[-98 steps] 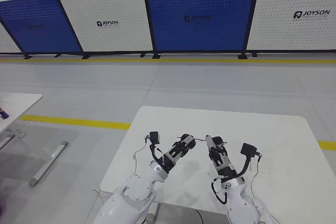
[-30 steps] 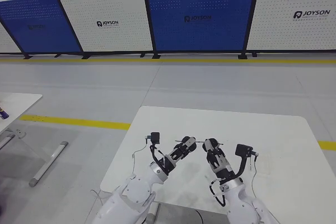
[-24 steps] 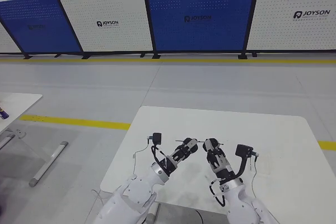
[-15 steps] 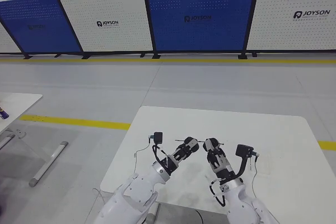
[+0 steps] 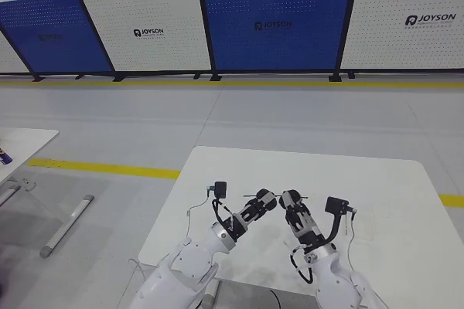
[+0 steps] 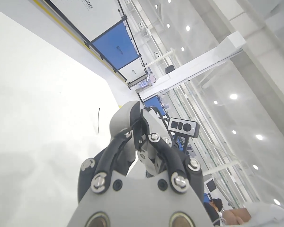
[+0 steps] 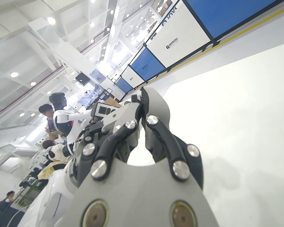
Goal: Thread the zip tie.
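left gripper (image 6: 140,111) fingers are pinched shut on the thin black zip tie (image 6: 141,122), held above the white surface (image 5: 371,178) at its near middle. right gripper (image 7: 143,96) fingers are closed tight on the same tie, tips almost meeting the left's. a loose zip tie (image 6: 99,119) lies flat on the surface.

The zip tie (image 7: 134,98) is black, the table (image 5: 371,178) white (panels (image 5: 277,35) blue, white).
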`<state>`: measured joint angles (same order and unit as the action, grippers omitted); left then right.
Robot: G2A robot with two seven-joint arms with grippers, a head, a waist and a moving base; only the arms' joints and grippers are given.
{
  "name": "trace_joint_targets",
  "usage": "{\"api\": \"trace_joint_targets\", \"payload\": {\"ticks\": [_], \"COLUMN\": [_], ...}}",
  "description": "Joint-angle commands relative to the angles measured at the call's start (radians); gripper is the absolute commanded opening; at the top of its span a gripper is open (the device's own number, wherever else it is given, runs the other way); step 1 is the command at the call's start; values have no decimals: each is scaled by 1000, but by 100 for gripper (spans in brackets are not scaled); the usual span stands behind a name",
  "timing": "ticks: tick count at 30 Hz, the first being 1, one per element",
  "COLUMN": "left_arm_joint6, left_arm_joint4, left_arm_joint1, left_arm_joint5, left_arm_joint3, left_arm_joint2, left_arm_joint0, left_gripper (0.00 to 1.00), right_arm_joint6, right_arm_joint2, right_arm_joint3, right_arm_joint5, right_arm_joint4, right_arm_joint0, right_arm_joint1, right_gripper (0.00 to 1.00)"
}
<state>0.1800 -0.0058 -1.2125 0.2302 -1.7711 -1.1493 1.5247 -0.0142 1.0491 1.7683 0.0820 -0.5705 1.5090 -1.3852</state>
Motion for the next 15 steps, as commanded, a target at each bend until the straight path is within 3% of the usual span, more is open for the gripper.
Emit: {"api": "trace_joint_targets", "payload": {"ticks": [1, 15], "left_arm_joint6": [2, 2], "left_arm_joint4": [2, 12], "left_arm_joint1": [0, 2], "left_arm_joint5": [0, 1], "left_arm_joint3": [-1, -6], "left_arm_joint2": [1, -1], "left_arm_joint0": [0, -2], "left_gripper": [0, 0], "right_arm_joint6": [-2, -67], "right_arm_joint2": [3, 29], "right_arm_joint3": [1, 19], "right_arm_joint5": [-2, 12], "right_arm_joint4": [-2, 66], "right_arm_joint0": [0, 5], "right_arm_joint1": [0, 4], "right_gripper": [0, 0]}}
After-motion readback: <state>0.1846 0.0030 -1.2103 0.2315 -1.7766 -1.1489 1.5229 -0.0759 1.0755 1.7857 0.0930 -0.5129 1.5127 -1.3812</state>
